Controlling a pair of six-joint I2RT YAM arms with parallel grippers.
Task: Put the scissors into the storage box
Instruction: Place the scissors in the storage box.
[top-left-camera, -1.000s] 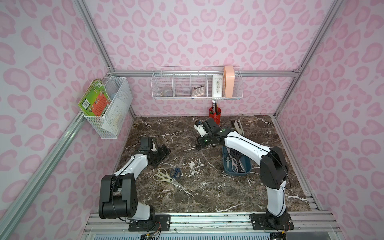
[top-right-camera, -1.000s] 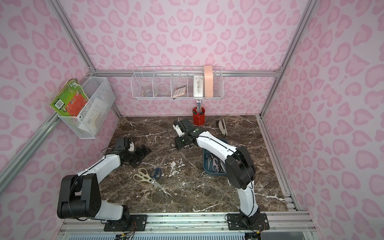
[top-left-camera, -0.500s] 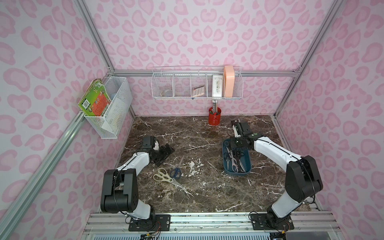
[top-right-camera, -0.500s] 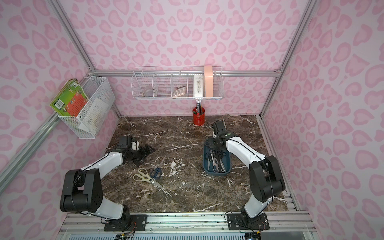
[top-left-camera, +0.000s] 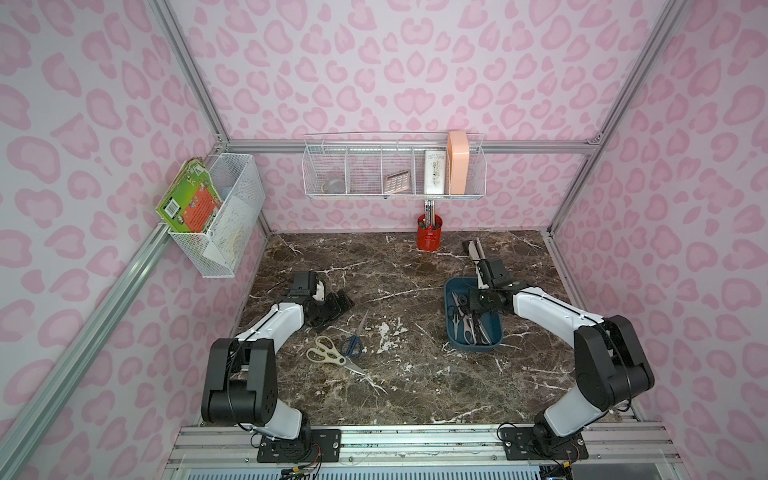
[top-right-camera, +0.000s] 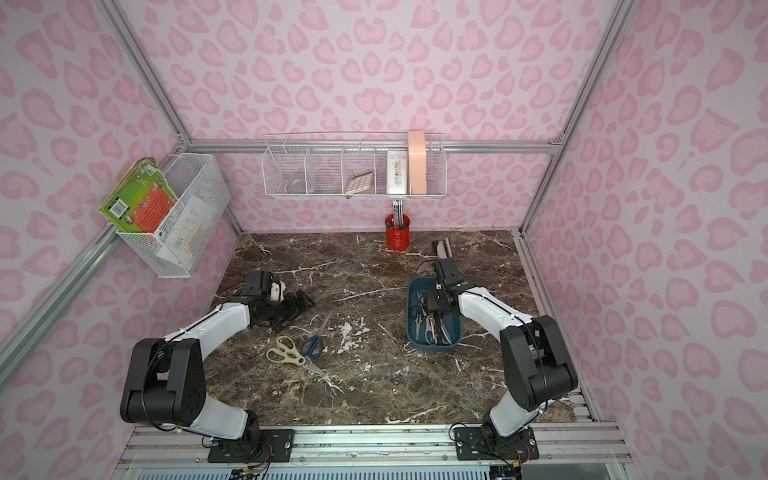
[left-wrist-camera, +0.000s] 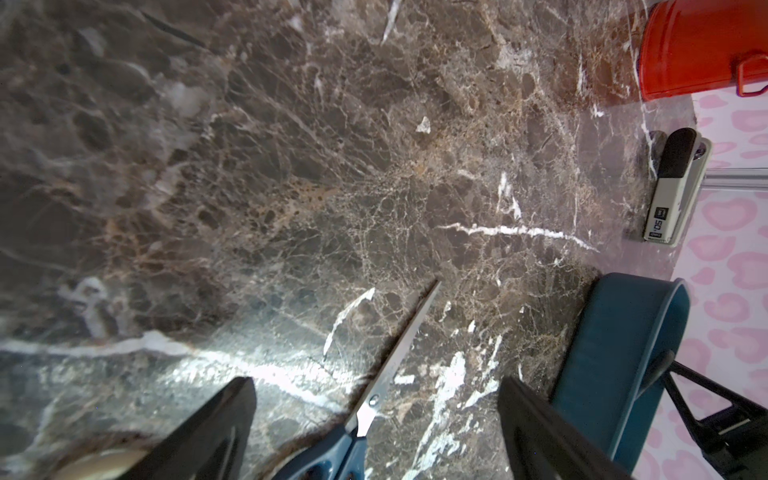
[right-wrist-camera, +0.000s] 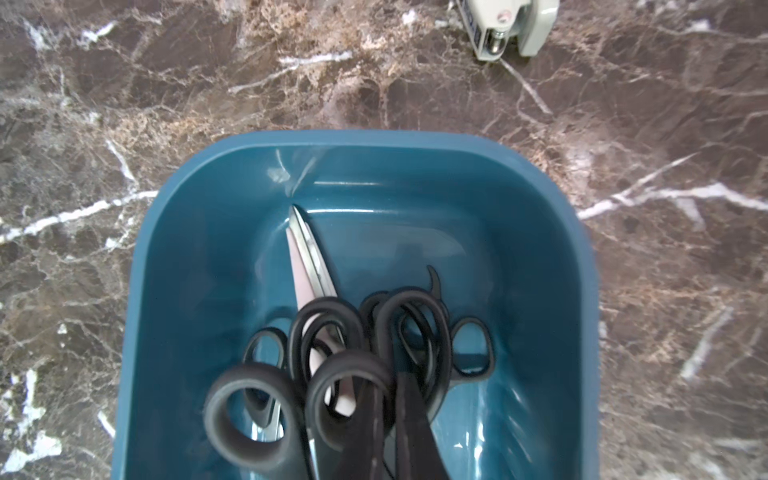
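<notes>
Well, the right gripper hangs over the far half of the storage box. Its jaws are pinched tight on a black-handled pair, whose loops hang over the heap of scissors already lying inside. The box sits right of centre on the worktop, with a stapler just beyond it. Over on the left, the left gripper sits low, jaws spread wide and holding nothing. A navy-handled pair and cream kitchen shears lie loose side by side nearby.
</notes>
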